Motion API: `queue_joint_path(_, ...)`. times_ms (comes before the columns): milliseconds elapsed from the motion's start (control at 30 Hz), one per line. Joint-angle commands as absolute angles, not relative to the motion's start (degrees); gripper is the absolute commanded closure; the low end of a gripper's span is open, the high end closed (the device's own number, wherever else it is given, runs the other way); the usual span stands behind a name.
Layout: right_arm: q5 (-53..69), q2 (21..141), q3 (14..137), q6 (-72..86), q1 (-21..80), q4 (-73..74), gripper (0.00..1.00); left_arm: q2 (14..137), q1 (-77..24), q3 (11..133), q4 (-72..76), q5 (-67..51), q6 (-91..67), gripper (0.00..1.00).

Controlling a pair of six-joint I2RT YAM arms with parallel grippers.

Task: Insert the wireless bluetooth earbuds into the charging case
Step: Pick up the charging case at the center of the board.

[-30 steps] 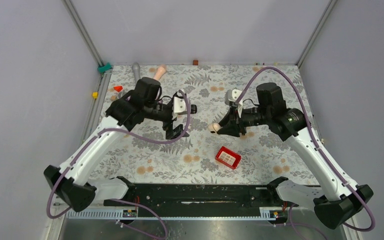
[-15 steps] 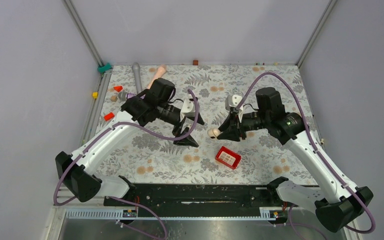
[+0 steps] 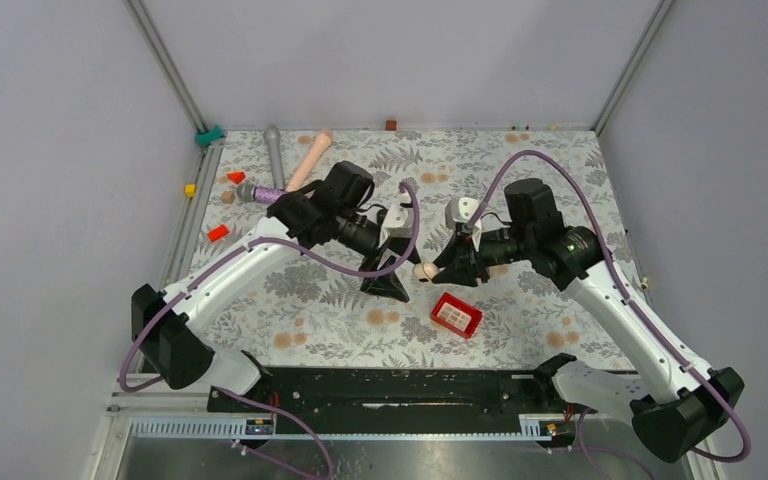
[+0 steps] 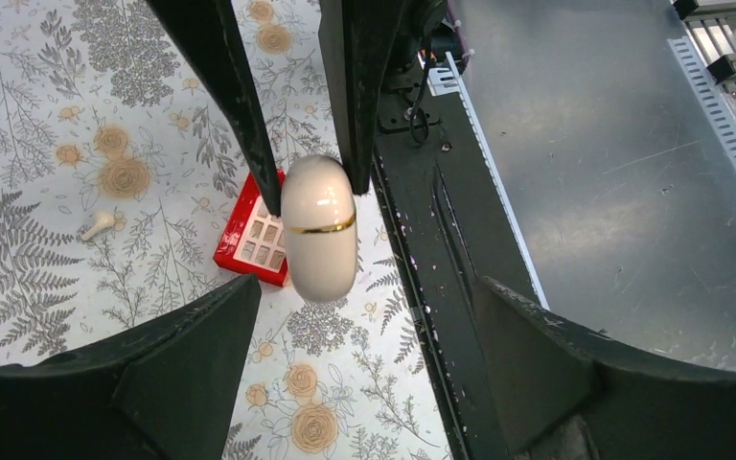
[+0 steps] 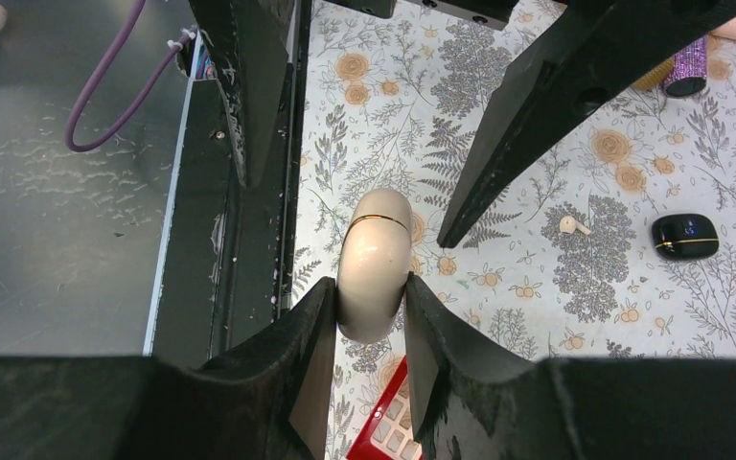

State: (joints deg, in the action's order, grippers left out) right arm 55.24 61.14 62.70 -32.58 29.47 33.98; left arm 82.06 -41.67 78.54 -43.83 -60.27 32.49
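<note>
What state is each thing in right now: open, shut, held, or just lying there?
cream charging case, shut, pinched in the right gripper.
right gripper, shut on the cream charging case.
left gripper, open, holding nothing.
whitish earbud, lying loose on the table.
black case, shut, lying on the table.
red box, open-topped, sitting on the table.

The red box is partly hidden behind the right tool and cut off below. From the left wrist, the cream case covers the box's right corner.
</note>
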Motion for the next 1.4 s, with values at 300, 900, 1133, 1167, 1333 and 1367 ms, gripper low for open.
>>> queue_joint_path(300,54.88,64.07,63.10,-37.00,31.55,36.61,0.67,83.47,-43.82,81.71,-41.93,-58.32,31.50,0.34)
queue_joint_path(900,54.67,63.46,62.58,-38.12,31.83,37.12,0.68,84.92,-45.96,82.13,-42.26,-52.16,31.80,0.59)
queue_joint_path(1133,54.20,63.85,62.53,-38.80,32.21,37.66,0.68,84.87,-45.97,82.35,-41.92,-52.35,30.99,0.65)
queue_joint_path(1167,54.07,63.86,62.50,-38.89,32.32,37.67,0.68,84.84,-45.97,82.33,-41.82,-52.42,30.88,0.67)
queue_joint_path(1333,53.81,63.83,62.49,-39.02,32.39,37.58,0.67,84.95,-45.94,82.37,-41.70,-52.90,30.60,0.82)
queue_joint_path(1367,53.79,63.82,62.49,-38.98,32.50,37.60,0.67,84.91,-45.92,82.32,-41.69,-52.80,30.64,0.85)
